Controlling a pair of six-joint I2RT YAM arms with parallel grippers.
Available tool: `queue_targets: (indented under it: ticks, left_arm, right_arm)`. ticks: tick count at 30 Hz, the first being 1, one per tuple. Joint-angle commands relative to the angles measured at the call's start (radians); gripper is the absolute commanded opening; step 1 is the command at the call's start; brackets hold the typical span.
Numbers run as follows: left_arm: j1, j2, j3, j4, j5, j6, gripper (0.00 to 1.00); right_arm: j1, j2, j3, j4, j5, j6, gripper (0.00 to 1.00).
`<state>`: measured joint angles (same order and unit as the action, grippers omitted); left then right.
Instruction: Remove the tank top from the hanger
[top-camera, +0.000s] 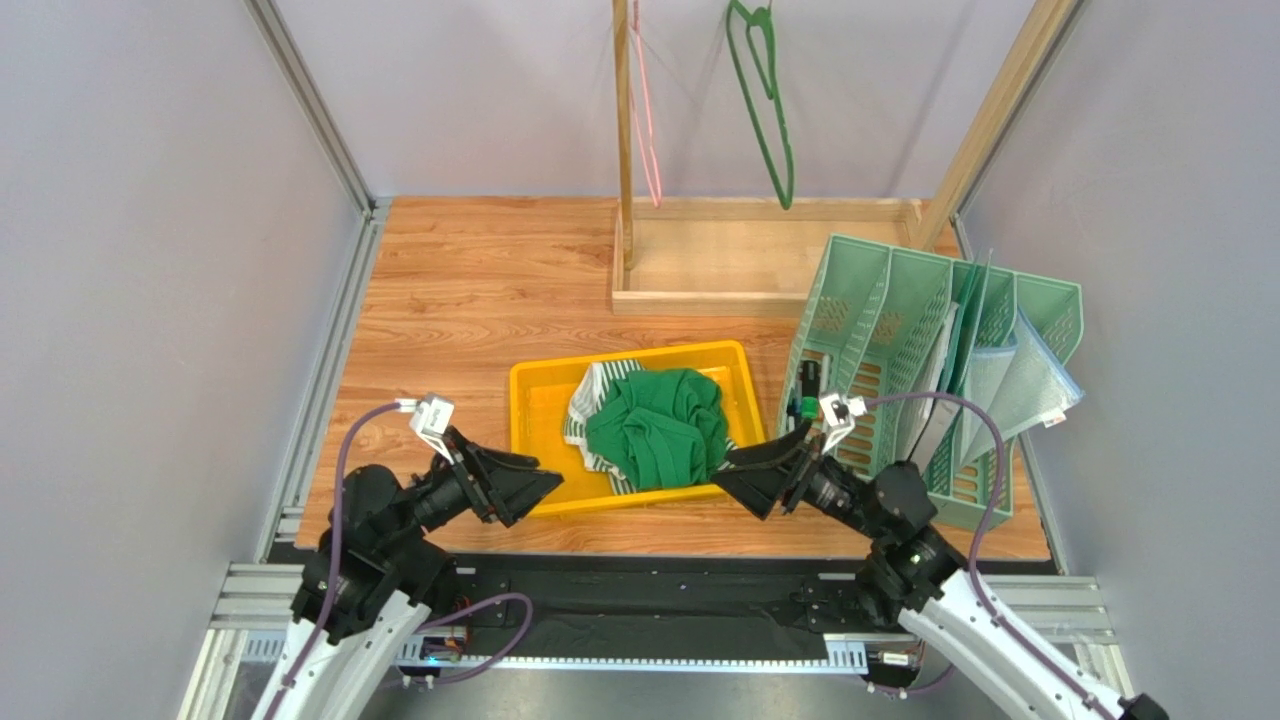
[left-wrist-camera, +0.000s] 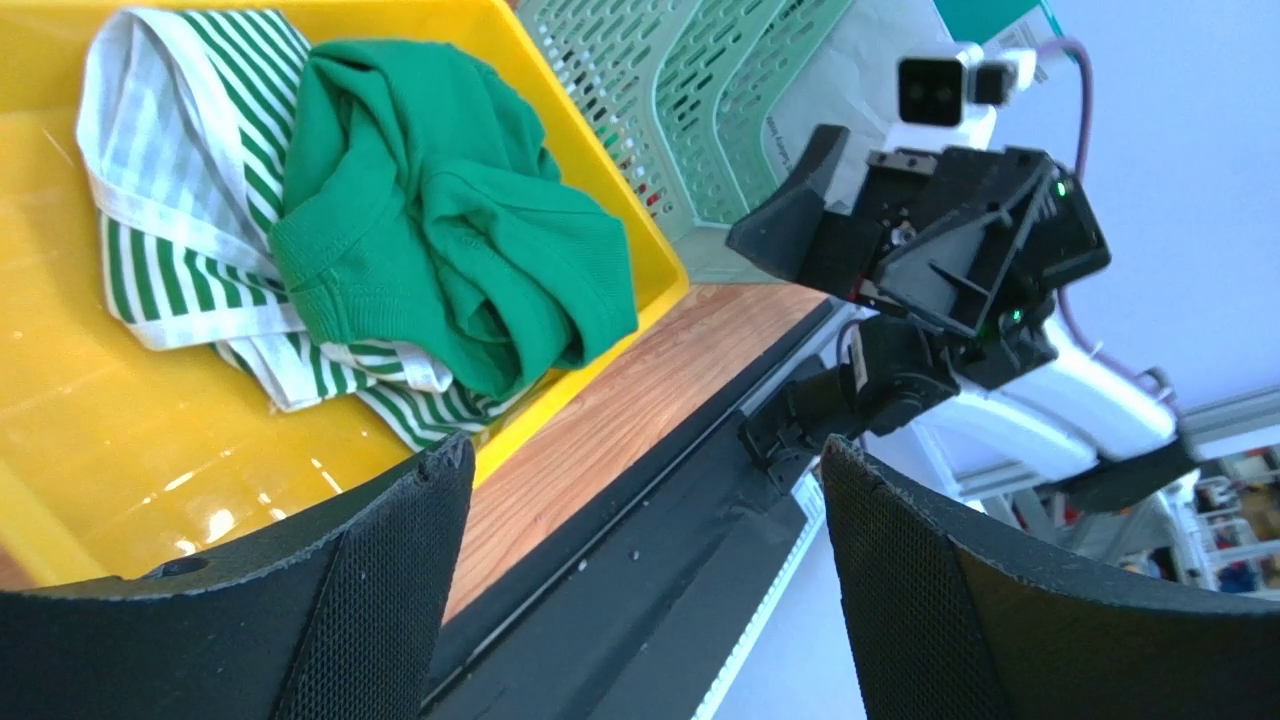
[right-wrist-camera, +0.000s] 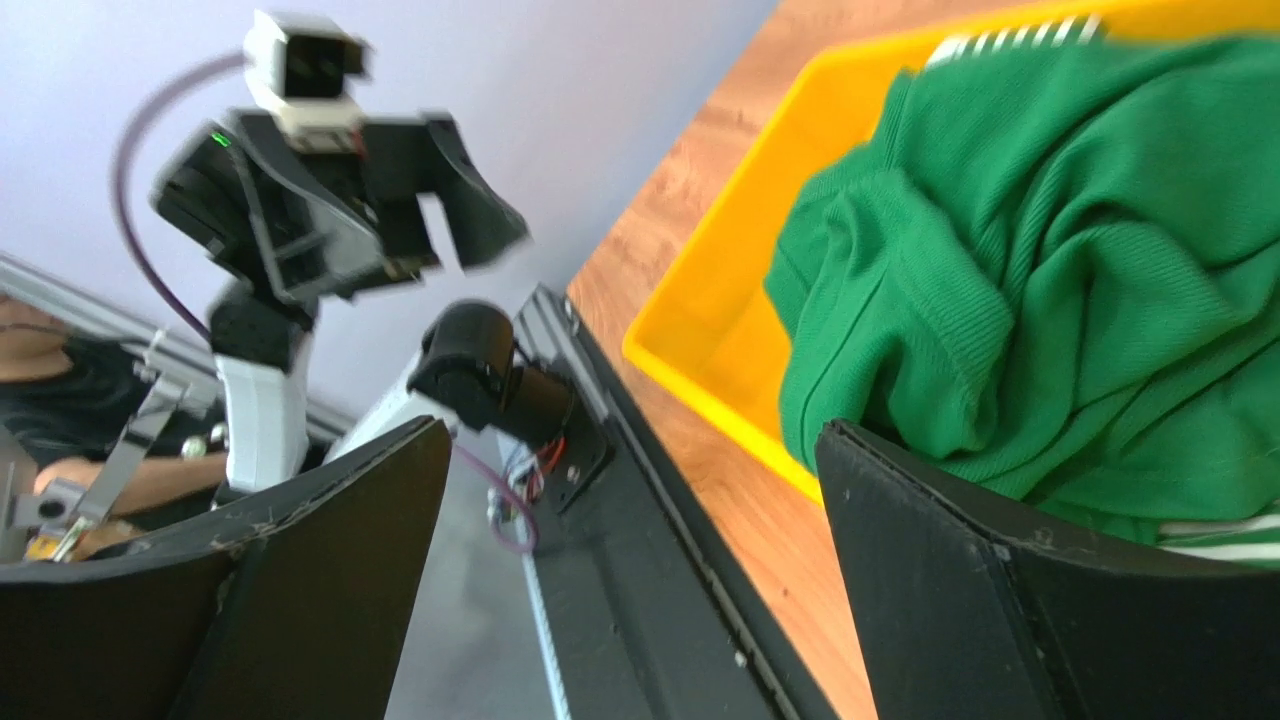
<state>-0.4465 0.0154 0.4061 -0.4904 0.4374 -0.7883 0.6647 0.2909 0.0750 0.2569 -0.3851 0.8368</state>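
A green tank top (top-camera: 661, 425) lies crumpled in the yellow bin (top-camera: 537, 393) on top of a green-and-white striped garment (top-camera: 589, 408). It also shows in the left wrist view (left-wrist-camera: 436, 210) and the right wrist view (right-wrist-camera: 1052, 270). A bare green hanger (top-camera: 763, 93) and a bare pink hanger (top-camera: 648, 105) hang from the wooden rack (top-camera: 621, 135) at the back. My left gripper (top-camera: 544, 485) is open and empty near the bin's front left corner. My right gripper (top-camera: 733, 483) is open and empty near the bin's front right corner.
A green mesh file rack (top-camera: 887, 353) with bags stands right of the bin. The rack's wooden base tray (top-camera: 721, 285) sits behind the bin. Grey walls enclose the wooden table (top-camera: 451, 300).
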Motion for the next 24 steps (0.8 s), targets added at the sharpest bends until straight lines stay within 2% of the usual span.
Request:
queue_targets:
  ticks: [1, 5, 7, 8, 10, 12, 15, 24]
  left_arm:
    - [0.000, -0.120, -0.105, 0.139, 0.043, -0.118, 0.89]
    - [-0.001, -0.140, -0.241, 0.278, 0.060, -0.157, 0.88]
    - [0.000, -0.130, -0.303, 0.355, 0.072, -0.199, 0.89]
    - [-0.001, -0.141, -0.363, 0.430, 0.072, -0.219, 0.89]
    - [-0.001, -0.134, -0.427, 0.540, 0.096, -0.259, 0.90]
    - [-0.001, -0.141, -0.435, 0.507, 0.075, -0.224, 0.90]
    - [-0.003, -0.143, -0.434, 0.462, 0.060, -0.166, 0.90]
    - [-0.003, -0.143, -0.429, 0.299, -0.002, -0.074, 0.90]
  right_arm:
    - [0.004, -0.342, -0.145, -0.081, 0.197, 0.045, 1.00]
    - [0.027, -0.269, -0.158, -0.165, 0.285, -0.043, 1.00]
    - [0.033, -0.288, -0.155, -0.293, 0.462, -0.070, 1.00]
    - [0.035, -0.358, -0.155, -0.321, 0.492, -0.086, 1.00]
    - [0.036, -0.348, -0.153, -0.338, 0.554, -0.113, 1.00]
    - [0.035, -0.352, -0.153, -0.390, 0.648, -0.071, 1.00]
    - [0.036, -0.354, -0.153, -0.432, 0.689, -0.059, 1.00]
    - [0.035, -0.352, -0.155, -0.443, 0.597, -0.090, 1.00]
